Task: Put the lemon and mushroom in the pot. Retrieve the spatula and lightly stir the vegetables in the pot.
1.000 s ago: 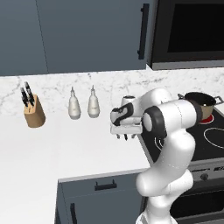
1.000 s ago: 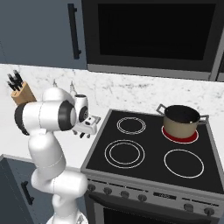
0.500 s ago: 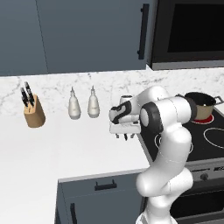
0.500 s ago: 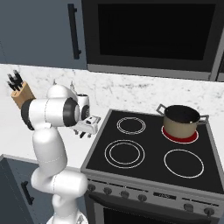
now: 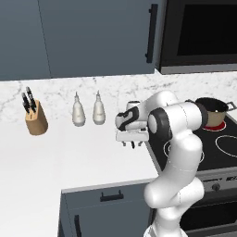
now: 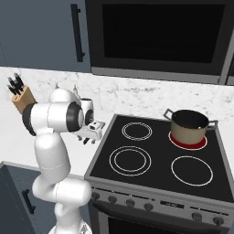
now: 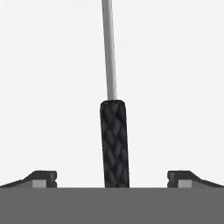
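Left base view, left to right: a wooden knife block (image 5: 35, 121) stands on the white counter (image 5: 55, 162), with two pale bottles (image 5: 78, 111) side by side to its right, near the marble backsplash. Further right, the gripper (image 5: 132, 144) points down over the counter, just beside the left edge of the black stovetop (image 5: 217, 150). The pot (image 5: 211, 111) sits on the rear burner, which glows red, at the far right of this view. Its interior cannot be made out from here.

Right base view, left to right: the knife block (image 6: 21, 97) is at the far left and the arm stands in front of the counter. The gripper (image 6: 90, 137) hangs low at the counter's right end, close to the stove's left edge. The pot (image 6: 188, 126) stands on the rear right burner, well apart from the gripper. Its dark inside shows no discernible contents.

Hand view: the spatula (image 7: 114, 142) lies on the white surface, its black textured handle running up the middle of the picture and passing into a thin grey shaft. The head lies beyond the top edge. The two fingertips (image 7: 40, 178) stand spread wide at either side of the handle, neither touching it. The claw is therefore open, with the handle centred between the tips.
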